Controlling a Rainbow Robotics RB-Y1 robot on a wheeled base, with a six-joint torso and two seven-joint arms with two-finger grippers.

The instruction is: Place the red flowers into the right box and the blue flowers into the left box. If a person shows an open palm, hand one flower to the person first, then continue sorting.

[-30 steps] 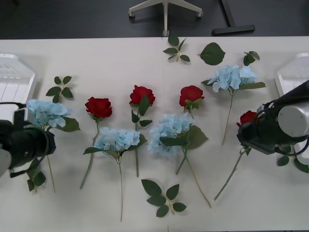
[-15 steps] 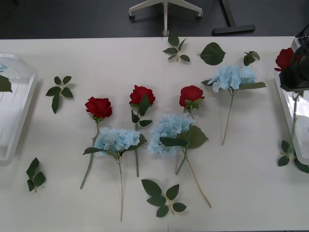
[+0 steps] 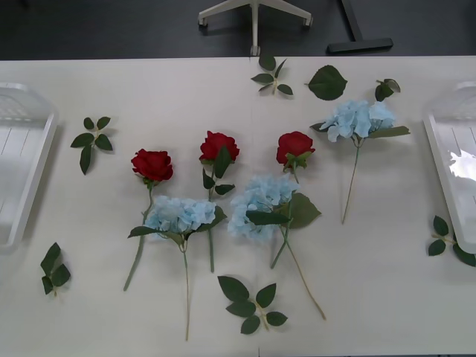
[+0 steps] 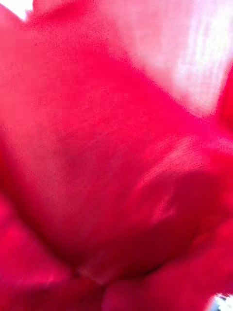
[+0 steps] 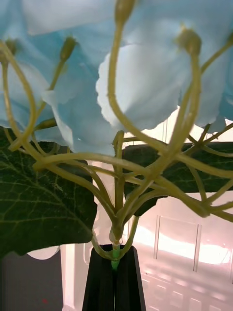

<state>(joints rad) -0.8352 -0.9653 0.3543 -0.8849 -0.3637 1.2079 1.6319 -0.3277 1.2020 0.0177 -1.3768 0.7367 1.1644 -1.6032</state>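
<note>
My left gripper (image 5: pixel 115 282) is shut on the green stem of a pale-blue flower (image 5: pixel 145 82), whose head and leaves hang close above the ribbed white left box (image 5: pixel 194 252). Deep-red petals of a red flower (image 4: pixel 116 160) press right up against the right wrist camera and hide that arm's fingers. On the table lie three red flowers (image 3: pixel 152 164) (image 3: pixel 219 146) (image 3: pixel 294 146) and three blue flowers (image 3: pixel 179 214) (image 3: pixel 260 199) (image 3: pixel 357 117). The left box (image 3: pixel 18 171) is at the table's left edge. At the right edge sits the right box (image 3: pixel 454 149).
Loose green leaf sprigs lie scattered: near the left box (image 3: pixel 93 137), front left (image 3: pixel 52 269), front middle (image 3: pixel 251 303), far middle (image 3: pixel 271 74), and beside the right box (image 3: pixel 446 242). A chair base (image 3: pixel 255 11) stands beyond the table.
Both arms lifted a flower off the table, blue at the left and red at the right, carried them outward over the boxes, and have left the front view.
</note>
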